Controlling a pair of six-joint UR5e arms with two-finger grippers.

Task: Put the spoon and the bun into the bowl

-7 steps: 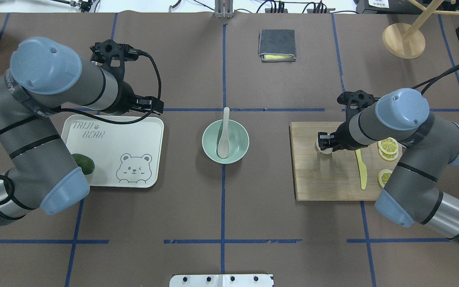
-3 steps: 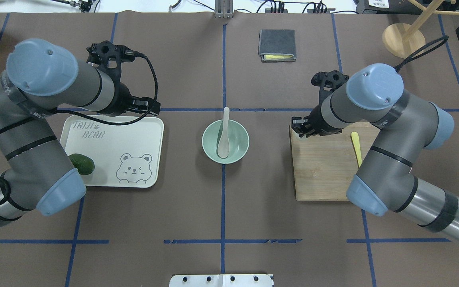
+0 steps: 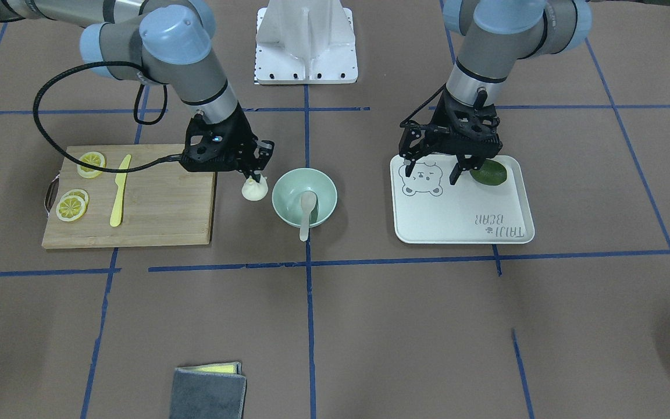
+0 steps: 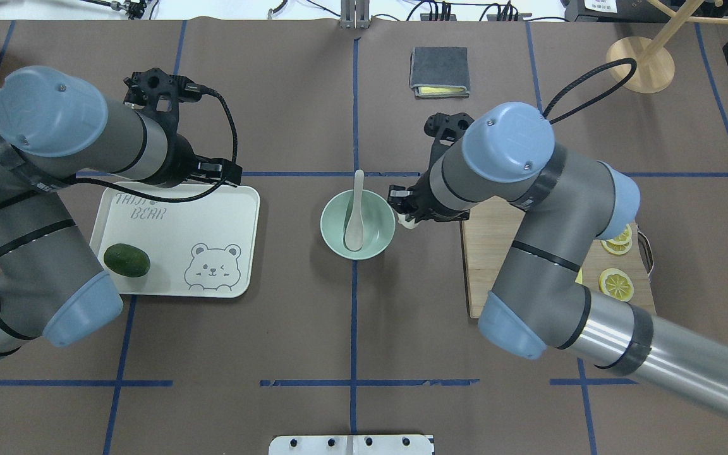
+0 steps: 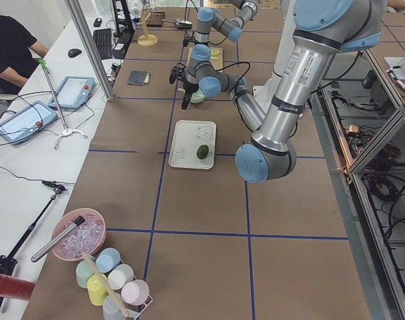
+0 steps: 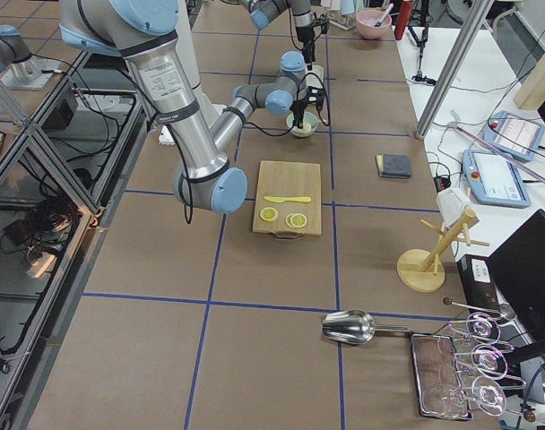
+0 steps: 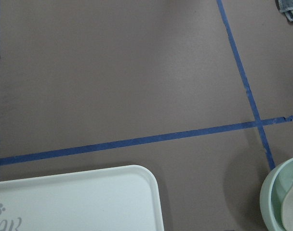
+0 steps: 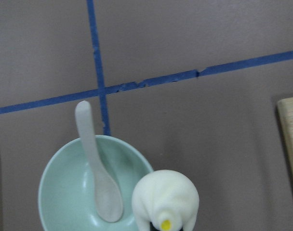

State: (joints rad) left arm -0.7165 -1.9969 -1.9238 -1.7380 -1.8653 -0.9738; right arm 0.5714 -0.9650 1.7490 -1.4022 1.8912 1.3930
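Observation:
The pale mint-green bowl [image 4: 378, 222] stands at the table's middle, also seen in the front view [image 3: 287, 201] and the right wrist view [image 8: 64, 192]. The beige spoon [image 4: 356, 218] lies in it, handle over the far rim [image 3: 306, 212] [image 8: 96, 163]. My right gripper [image 3: 255, 176] is shut on the cream-white bun [image 3: 255, 190] and holds it just beside the bowl's rim, between bowl and cutting board; the bun fills the wrist view's bottom [image 8: 166, 195]. My left gripper [image 3: 431, 171] is open and empty above the white tray [image 3: 463, 212].
A wooden cutting board [image 3: 160, 203] with a yellow knife [image 3: 118, 189] and lemon slices [image 3: 72, 206] lies at my right. A green avocado [image 4: 126, 260] sits on the tray [image 4: 212, 215]. A folded grey cloth [image 4: 439, 71] lies at the far side.
My right arm has carried the bun off the cutting board leftward to the bowl's edge. My left arm has drawn back a little to the left.

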